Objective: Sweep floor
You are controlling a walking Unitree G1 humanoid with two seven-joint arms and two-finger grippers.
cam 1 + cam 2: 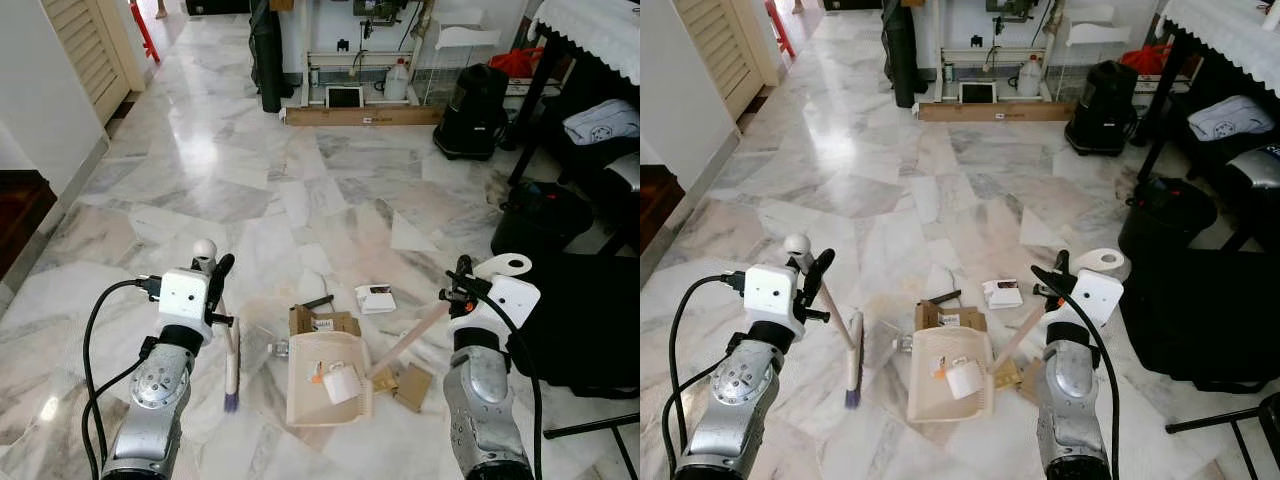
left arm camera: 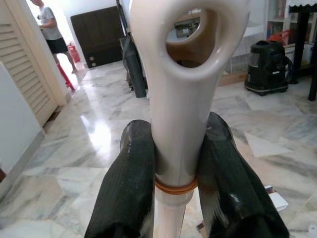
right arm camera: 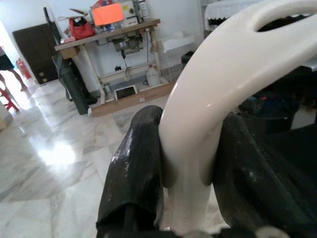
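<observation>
Left pincer (image 1: 214, 290) clenched on the broom handle (image 2: 181, 124) just below its looped end; right pincer (image 1: 1060, 280) clenched likewise on the dustpan handle (image 3: 208, 114). Broom (image 1: 232, 365) angled down toward the marble floor (image 1: 200, 170), bristles held above it just beside the dustpan (image 1: 325, 385), which is held up off the floor between the two arms with a white scrap (image 1: 341, 383) already in the tray. Cardboard pieces (image 1: 322, 321) and a small white box (image 1: 376, 298) scattered near the pan's far edge and at its right. Judged light and rigid, both tools; glossy plastic handles probably slippery, so grip best kept at the narrow neck under the loop, where shown. Long handles likely to lever against the fingers (image 2: 130, 183) under floor pressure. Head views: tool tips, debris layout, black bin (image 1: 472, 110). Wrist views: finger contact on each handle, plus a person (image 2: 49, 29) far down the room.
</observation>
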